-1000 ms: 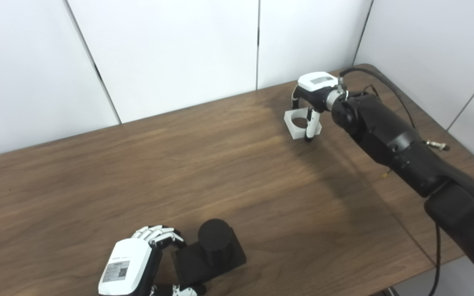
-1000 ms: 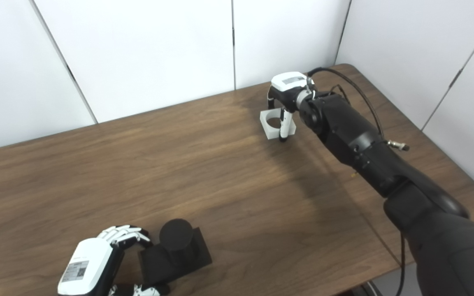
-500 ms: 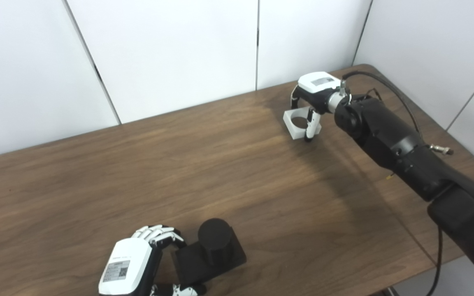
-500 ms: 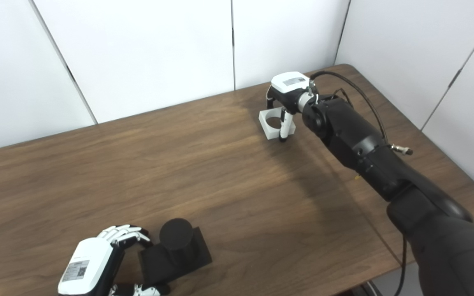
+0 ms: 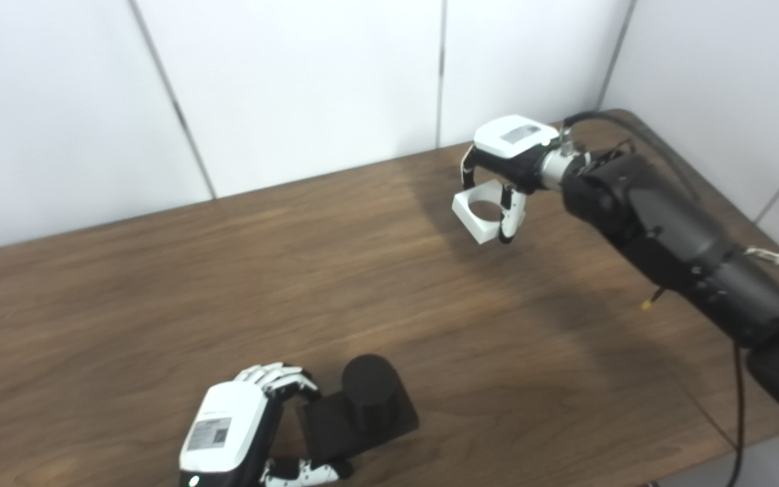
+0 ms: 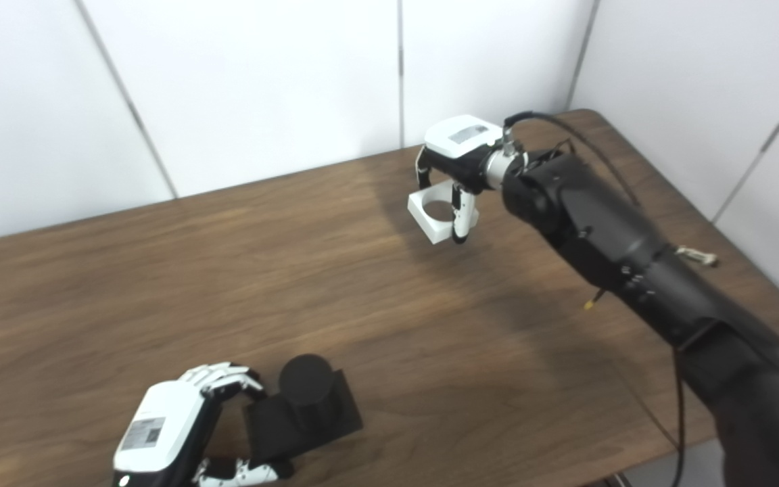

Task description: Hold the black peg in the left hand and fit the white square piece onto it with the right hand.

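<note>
The black peg [image 5: 368,389], a short cylinder on a square black base, stands near the table's front edge. My left hand [image 5: 241,426] grips the left side of that base, fingers over the top edge and thumb below. At the back right, my right hand [image 5: 508,152] is shut on the white square piece [image 5: 476,215], which has a round hole through it. The piece hangs tilted a little above the wooden table [image 5: 227,284], far from the peg.
White wall panels [image 5: 295,88] stand close behind the table's back edge. The table's right edge [image 5: 727,433] runs to the right of my right forearm [image 5: 673,237], with a black cable along it.
My right hand has lifted the white piece off the table and carried it slightly left and toward me. The camera has shifted a little. The left hand keeps its hold on the peg's base.
</note>
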Controlling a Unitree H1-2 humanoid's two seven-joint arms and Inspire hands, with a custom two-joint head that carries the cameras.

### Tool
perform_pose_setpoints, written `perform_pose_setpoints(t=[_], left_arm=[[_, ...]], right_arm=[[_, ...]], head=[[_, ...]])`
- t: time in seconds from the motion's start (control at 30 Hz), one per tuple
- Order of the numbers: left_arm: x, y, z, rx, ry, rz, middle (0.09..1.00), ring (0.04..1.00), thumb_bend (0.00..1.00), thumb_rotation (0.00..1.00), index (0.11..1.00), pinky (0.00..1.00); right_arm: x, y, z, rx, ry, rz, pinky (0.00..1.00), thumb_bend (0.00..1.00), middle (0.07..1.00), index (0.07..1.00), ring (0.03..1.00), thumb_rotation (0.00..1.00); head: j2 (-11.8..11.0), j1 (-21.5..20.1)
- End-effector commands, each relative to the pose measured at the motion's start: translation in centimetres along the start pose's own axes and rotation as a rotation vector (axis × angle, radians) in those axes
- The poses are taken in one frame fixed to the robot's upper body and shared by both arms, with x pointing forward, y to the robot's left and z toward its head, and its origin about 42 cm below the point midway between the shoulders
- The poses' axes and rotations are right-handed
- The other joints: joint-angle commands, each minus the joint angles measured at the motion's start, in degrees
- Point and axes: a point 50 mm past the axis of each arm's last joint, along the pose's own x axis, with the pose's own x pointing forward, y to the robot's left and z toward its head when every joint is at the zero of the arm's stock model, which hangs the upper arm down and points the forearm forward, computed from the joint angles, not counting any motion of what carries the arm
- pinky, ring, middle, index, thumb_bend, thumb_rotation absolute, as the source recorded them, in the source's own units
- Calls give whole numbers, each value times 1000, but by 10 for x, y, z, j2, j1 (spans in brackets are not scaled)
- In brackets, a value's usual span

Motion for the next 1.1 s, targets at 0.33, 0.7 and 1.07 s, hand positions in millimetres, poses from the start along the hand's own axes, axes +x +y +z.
perform_pose_setpoints(t=[0.33, 0.7, 1.07], left_arm=[[7, -20, 16, 23, 29, -104, 766, 826, 515, 51, 488, 858], [19, -28, 24, 103, 24, -112, 757, 821, 513, 54, 488, 847], [23, -26, 25, 136, 27, -123, 753, 811, 513, 55, 489, 826]], right_arm=[[-68, -63, 57, -91, -209, -31, 927, 524, 770, 485, 823, 134], [-105, -86, 97, -82, -357, -32, 919, 524, 763, 482, 820, 132], [-121, -95, 119, -63, -478, -50, 899, 524, 750, 481, 801, 132]], head=[[20, 110], [39, 136], [54, 134]])
